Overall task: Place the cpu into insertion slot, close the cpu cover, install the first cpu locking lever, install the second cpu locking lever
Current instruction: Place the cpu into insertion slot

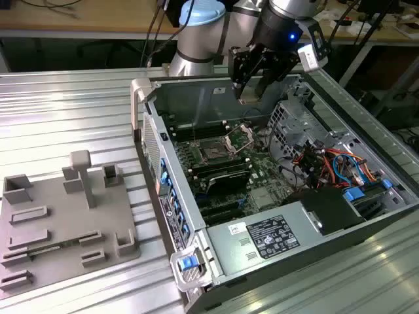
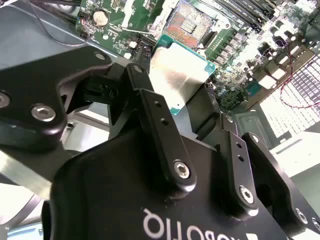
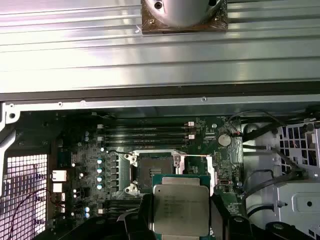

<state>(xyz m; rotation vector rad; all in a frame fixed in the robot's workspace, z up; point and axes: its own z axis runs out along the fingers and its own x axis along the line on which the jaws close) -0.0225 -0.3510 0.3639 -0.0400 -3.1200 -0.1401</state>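
Cpu [image 3: 180,209] in claw [image 3: 181,221] above socket [image 3: 155,172] inside case [image 1: 196,98]

The cpu [image 3: 180,209] has a silvery-grey metal top with a thin green edge around it. The gripper [image 2: 174,86] is matte black, with small silver screws. The motherboard [image 3: 227,170] is dark green, and the socket [image 2: 192,22] on it shows a fine pattern of coppery dots. The cpu cover [image 1: 241,139] is silvery. The computer case [image 1: 196,98] is grey, and its cables [image 1: 340,163] are red, blue and orange. The table [image 1: 65,111] is silver, with long parallel ribs. The arm [image 1: 196,39] is silver-grey with a light blue cap.
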